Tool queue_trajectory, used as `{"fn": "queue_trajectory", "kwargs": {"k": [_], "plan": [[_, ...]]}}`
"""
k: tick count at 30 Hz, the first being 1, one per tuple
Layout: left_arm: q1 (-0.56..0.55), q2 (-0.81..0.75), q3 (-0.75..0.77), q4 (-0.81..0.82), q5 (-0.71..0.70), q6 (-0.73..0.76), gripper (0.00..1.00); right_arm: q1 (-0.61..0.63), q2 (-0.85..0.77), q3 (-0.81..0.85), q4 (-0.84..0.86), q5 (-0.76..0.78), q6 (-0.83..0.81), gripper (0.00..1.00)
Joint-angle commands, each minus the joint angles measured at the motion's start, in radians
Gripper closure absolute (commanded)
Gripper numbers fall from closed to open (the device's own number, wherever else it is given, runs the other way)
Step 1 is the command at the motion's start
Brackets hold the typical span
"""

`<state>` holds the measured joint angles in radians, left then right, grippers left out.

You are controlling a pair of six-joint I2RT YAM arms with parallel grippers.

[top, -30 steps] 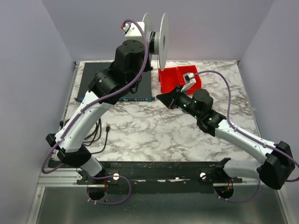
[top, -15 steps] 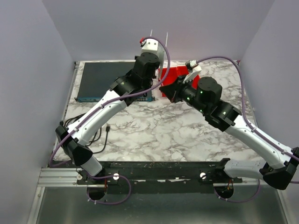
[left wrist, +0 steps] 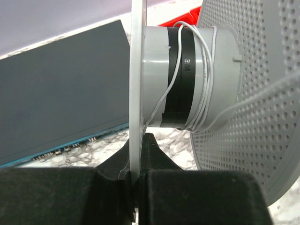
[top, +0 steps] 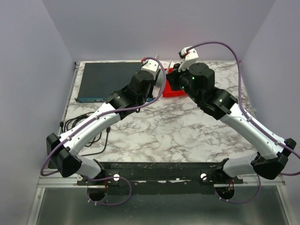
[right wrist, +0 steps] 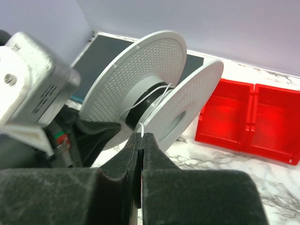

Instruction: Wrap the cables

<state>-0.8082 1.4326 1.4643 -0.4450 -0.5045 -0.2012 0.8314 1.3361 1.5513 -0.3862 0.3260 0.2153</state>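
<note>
red bins (right wrist: 227, 117) back centre; dark flat box (top: 101, 82) back-left; black cords (top: 75, 123) left

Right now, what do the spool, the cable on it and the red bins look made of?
The spool looks like pale grey moulded plastic, matte, with flanges perforated by small holes. The cable is a thin white wire, probably plastic-insulated and smooth. The red bins are likely hard plastic with a slight sheen.

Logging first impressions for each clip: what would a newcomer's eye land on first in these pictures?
The perforated white spool, between the two arms at the back of the table, with the left gripper clamped on the edge of one flange. Next, the hair-thin cable looped loosely round its hub, one strand pinched in the right gripper. Beside the spool, the red bins stand out.
</note>
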Motion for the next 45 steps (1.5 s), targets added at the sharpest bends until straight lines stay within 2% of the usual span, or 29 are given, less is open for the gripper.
{"fn": "queue_trajectory", "kwargs": {"k": [1, 11, 15, 21, 31, 39, 45], "plan": [[-0.013, -0.073, -0.058, 0.062, 0.129, 0.031, 1.00, 0.003, 0.030, 0.037, -0.046, 0.062, -0.061, 0.99], [-0.016, -0.177, -0.203, 0.047, 0.379, 0.090, 1.00, -0.013, 0.048, 0.001, -0.086, 0.091, -0.111, 0.99], [-0.006, -0.220, -0.224, 0.010, 0.462, 0.130, 1.00, -0.049, 0.024, -0.045, -0.086, 0.038, -0.112, 0.99], [0.048, -0.263, -0.262, -0.008, 0.665, 0.140, 1.00, -0.101, -0.007, -0.127, -0.082, -0.030, -0.101, 0.99], [0.120, -0.151, -0.337, 0.115, 1.095, 0.011, 1.00, -0.168, 0.037, -0.290, -0.027, -0.133, -0.029, 0.99], [0.175, -0.020, -0.387, 0.233, 1.306, -0.072, 1.00, -0.218, 0.130, -0.435, 0.118, -0.203, 0.037, 0.99], [0.206, 0.073, -0.396, 0.277, 1.366, -0.100, 1.00, -0.220, 0.181, -0.466, 0.173, -0.221, 0.072, 0.99]]}}
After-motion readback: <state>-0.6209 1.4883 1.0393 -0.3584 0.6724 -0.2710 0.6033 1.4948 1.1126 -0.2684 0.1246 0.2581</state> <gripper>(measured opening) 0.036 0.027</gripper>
